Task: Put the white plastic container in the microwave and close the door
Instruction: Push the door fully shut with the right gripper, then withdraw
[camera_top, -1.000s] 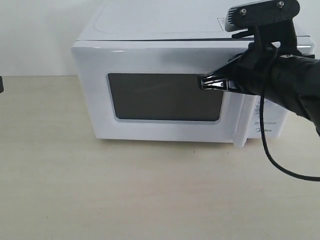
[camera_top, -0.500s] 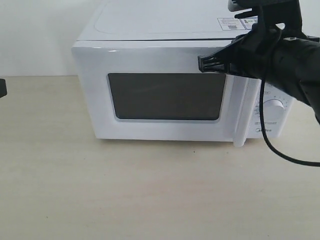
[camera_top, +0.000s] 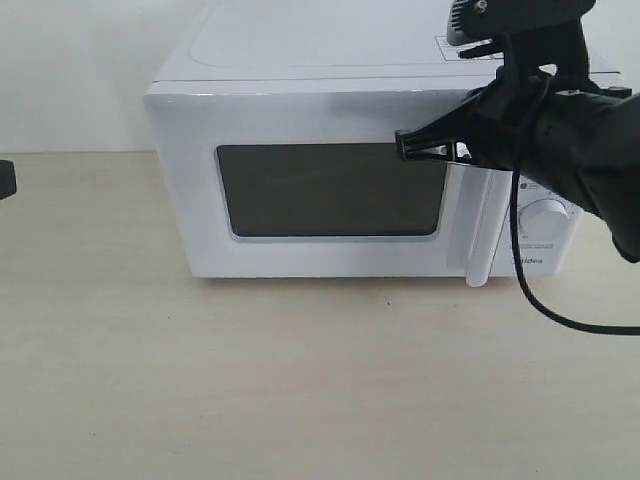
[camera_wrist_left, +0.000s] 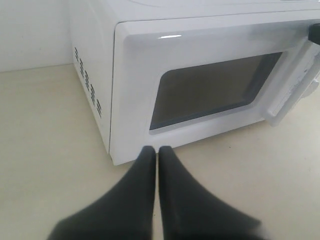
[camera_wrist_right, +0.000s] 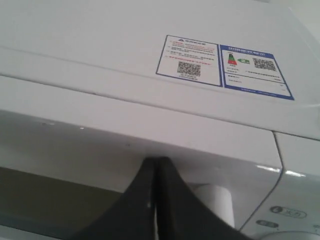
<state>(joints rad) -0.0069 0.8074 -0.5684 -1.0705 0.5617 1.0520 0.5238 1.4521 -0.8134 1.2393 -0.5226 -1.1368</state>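
The white microwave (camera_top: 300, 50) stands at the back of the table with its door (camera_top: 300, 115) lying flush against the front. Nothing shows through the dark window (camera_top: 330, 190), so the white plastic container is hidden. My right gripper (camera_top: 403, 146) is shut and empty, its tips touching the door's upper strip just beside the bar handle (camera_top: 482, 230). The right wrist view shows the same contact: the gripper (camera_wrist_right: 156, 161) is against the door (camera_wrist_right: 75, 135), next to the handle's top (camera_wrist_right: 217, 197). My left gripper (camera_wrist_left: 152, 149) is shut and empty, in front of the microwave's (camera_wrist_left: 135, 75) left front corner.
A round dial (camera_top: 548, 213) sits on the right panel. Two stickers (camera_wrist_right: 220, 62) lie on the microwave's top. A black cable (camera_top: 545, 305) hangs from the right arm over the table (camera_top: 300, 380). A dark bit of the left arm (camera_top: 5, 180) shows at the left edge.
The door, slightly ajar at the handle side a second ago, now lies flush. The right gripper rose from the window's corner to the door's upper strip, then dropped a little.
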